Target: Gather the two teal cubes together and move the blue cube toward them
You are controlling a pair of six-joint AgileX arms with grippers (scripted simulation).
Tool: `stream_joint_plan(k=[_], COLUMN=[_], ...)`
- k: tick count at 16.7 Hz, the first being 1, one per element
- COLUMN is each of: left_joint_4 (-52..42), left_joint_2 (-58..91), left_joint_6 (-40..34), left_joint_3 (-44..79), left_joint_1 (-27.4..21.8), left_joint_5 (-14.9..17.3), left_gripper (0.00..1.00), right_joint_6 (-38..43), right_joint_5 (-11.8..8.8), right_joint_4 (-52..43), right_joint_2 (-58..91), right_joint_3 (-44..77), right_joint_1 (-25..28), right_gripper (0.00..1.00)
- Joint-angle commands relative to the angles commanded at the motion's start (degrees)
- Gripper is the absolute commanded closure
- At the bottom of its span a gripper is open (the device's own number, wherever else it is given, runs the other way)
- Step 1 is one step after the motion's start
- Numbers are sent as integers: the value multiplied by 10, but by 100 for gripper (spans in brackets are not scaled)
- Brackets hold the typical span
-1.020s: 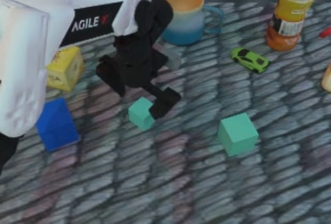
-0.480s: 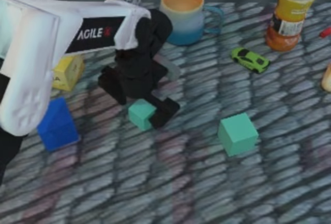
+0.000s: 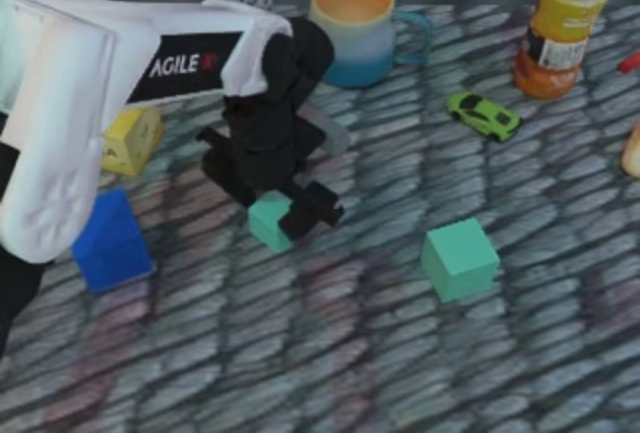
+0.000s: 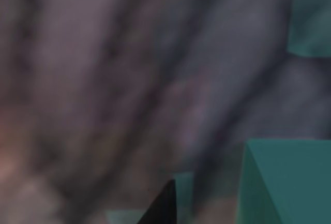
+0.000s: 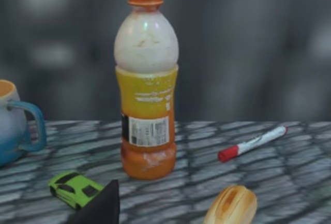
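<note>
Your smaller teal cube (image 3: 268, 221) sits left of centre in the top view, and the left gripper (image 3: 283, 211) is right down on it, fingers straddling it and looking pinched onto its sides, though the black wrist hides part of the contact. The larger teal cube (image 3: 459, 259) is well apart from it, right of centre, and it's visible in the left wrist view too (image 4: 289, 182). The blue cube (image 3: 110, 243) sits at the far left edge, partly under your left arm, with a yellow printed cube (image 3: 128, 139) just above it.

Handling-wise, I'd guess these are light, rigid blocks with flat matte faces, so nothing fragile. Take them across two opposite flat faces, low and centred, or the small one may twist out.

The mug (image 3: 355, 29), green toy car (image 3: 483, 115) and orange bottle (image 3: 562, 23) line the upper part of the desk (image 3: 330, 353). Right gripper isn't in the top view.
</note>
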Motion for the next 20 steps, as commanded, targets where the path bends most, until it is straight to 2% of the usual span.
stream_joint_plan(k=[4,5,14,20], left_joint_4=[0,0,-8,-114], left_joint_2=[0,0,-18,-52], left_joint_6=[0,0,-1,-2], left_joint_3=[0,0,7,73], left_joint_1=[0,0,0,9], left_joint_5=[0,0,3,3], left_gripper=[98,100,100,100], right_joint_6=[0,0,0,0], right_joint_5=[0,0,0,0], right_joint_4=[0,0,0,0], right_joint_2=[0,0,0,0], right_joint_3=[0,0,0,0], right_joint_1=[0,0,0,0], right_gripper=[0,0,0,0])
